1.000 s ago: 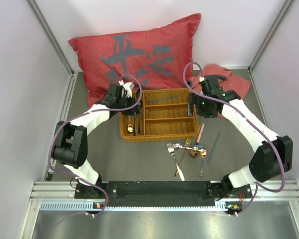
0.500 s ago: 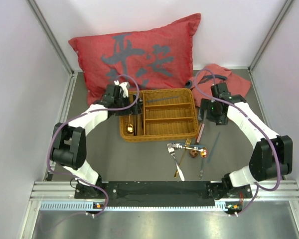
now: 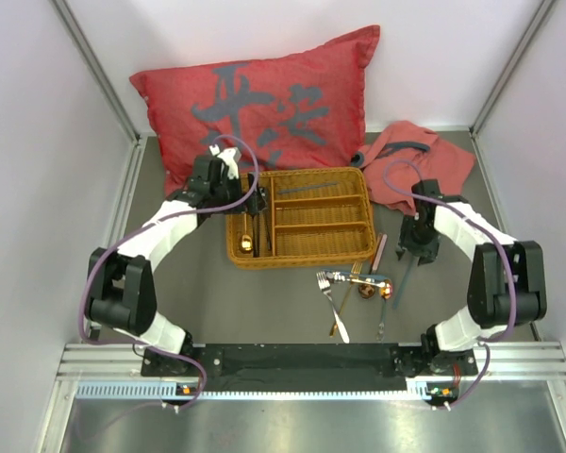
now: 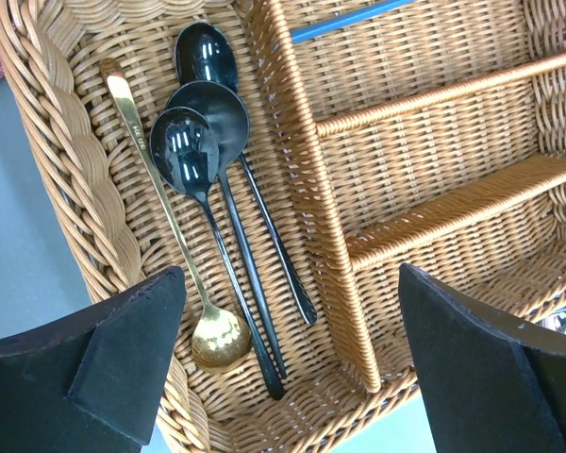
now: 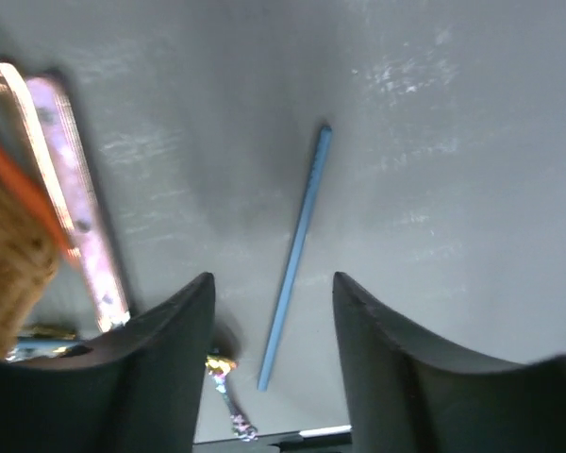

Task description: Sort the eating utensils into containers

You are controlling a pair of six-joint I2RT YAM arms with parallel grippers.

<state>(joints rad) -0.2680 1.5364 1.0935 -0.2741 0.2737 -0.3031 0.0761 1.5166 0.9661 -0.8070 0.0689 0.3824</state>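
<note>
Left pincer (image 4: 291,283): is hanging released and empty, fingers spread wide, over the long bin of the tray (image 4: 66,142)
Long bin: is holding three black spoons (image 4: 208,113) and a gold spoon (image 4: 217,340), all lying lengthwise, so it seems to be serving as the spoon slot
Far short bin: is carrying a second chopstick (image 4: 354,17), blue, which is probably marking where its partner belongs
Right pincer (image 5: 274,283): is hovering released above the desk (image 5: 453,189), its fingers straddling the chopstick (image 5: 297,241) without touching it
Why so: the fingers are lining up across the thin shaft, so closing should pinch it instead of pushing it along
Chopstick: is lying flat on the desk, right of the tray and apart from the other pieces
Knife (image 5: 71,189): is lying just beside the tray's right wall
Pile (image 3: 354,281): forks and spoons are lying crossed in front of the tray, waiting unsorted
Step, as I judge: lowering for the grasp
Risk: a slim stick lying flat may be slipping or rolling as the fingers close
</note>
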